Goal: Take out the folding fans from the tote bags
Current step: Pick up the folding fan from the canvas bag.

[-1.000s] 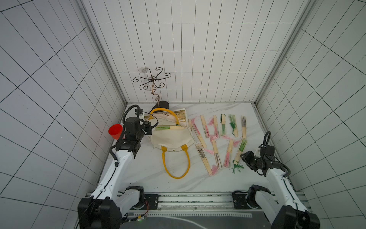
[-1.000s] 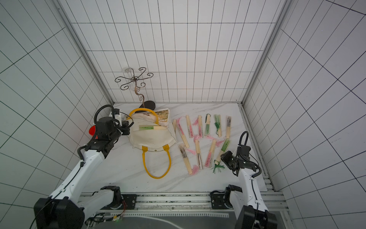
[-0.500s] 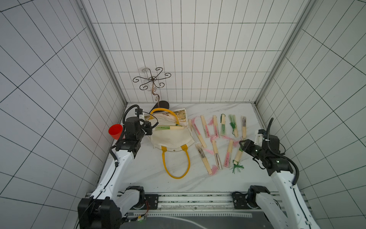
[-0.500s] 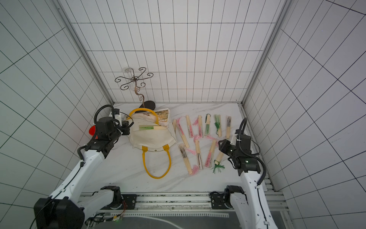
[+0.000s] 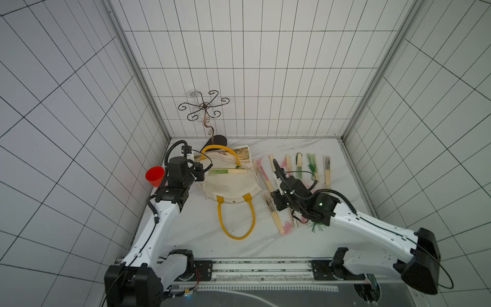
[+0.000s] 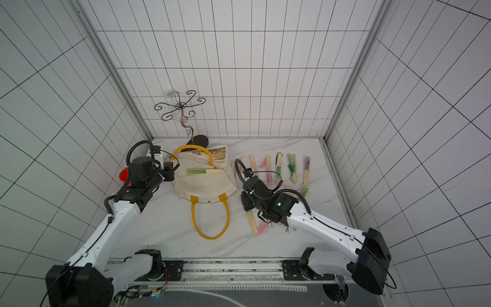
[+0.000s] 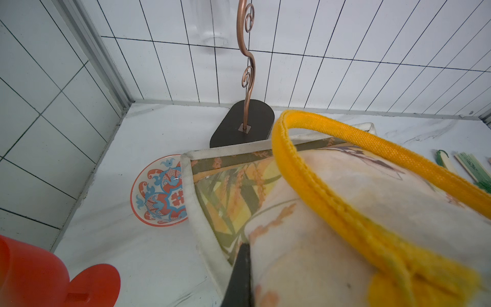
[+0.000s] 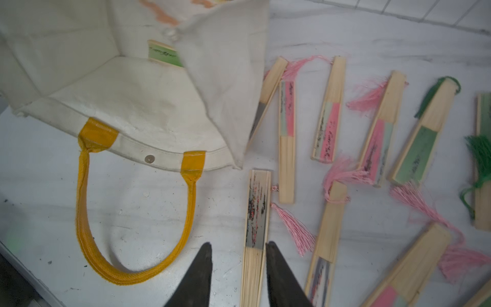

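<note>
Right wrist view: right pincer point(image 8: 237, 244), narrowly parted, empty, has swung from lower right over the folding fans point(image 8: 256, 212); left pincer point(image 5: 201, 170) still grips tote bag point(image 5: 231, 186).

On the left wrist camera I get only one dark finger of the left gripper point(image 7: 247, 255); tote bag point(image 7: 305, 252) cloth covers its mate, and the near yellow handle point(image 7: 385, 252) is blurred. The bag's corner overlaps a patterned dish point(image 7: 159, 191) near the table's point(image 7: 159, 255) far left corner, and the red cup point(image 7: 32, 276) runs off the picture. The right gripper point(image 8: 238, 245) is cut off at its picture's edge. A bag fold hides most of the green fan point(image 8: 163, 54) inside. In both top views the right arm point(image 5: 313, 204) covers several folding fans point(image 5: 278, 224); I can't read their print.
</note>
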You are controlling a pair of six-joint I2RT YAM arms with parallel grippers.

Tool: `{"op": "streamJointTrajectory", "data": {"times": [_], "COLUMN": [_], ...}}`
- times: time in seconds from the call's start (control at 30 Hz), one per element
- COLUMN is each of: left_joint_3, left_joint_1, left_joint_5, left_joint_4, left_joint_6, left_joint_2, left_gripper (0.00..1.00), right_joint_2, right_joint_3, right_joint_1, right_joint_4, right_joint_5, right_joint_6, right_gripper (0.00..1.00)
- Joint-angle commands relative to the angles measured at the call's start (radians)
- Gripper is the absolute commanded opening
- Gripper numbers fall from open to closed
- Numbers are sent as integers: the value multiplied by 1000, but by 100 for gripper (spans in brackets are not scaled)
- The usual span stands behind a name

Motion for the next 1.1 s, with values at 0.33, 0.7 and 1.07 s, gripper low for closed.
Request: {"op": "streamJointTrajectory", "data": {"times": [0.33,0.7,1.07], "left_joint_3": [12,11,14], "left_joint_1": [4,3,3], "left_joint_5": [33,41,53], "left_joint_4": [51,49,49], "left_joint_6": [-12,-10,-14], "left_joint_2": [-3,-4,-11], "left_gripper": [0,0,0], "right_joint_2": [435,700,866], "right_joint_3": [376,544,650], "right_joint_1": [104,20,-64], "right_joint_4": [143,247,297], "right_joint_5": [79,50,70], "right_joint_6": [-367,-516,-583], "right_gripper": [40,45,51]}}
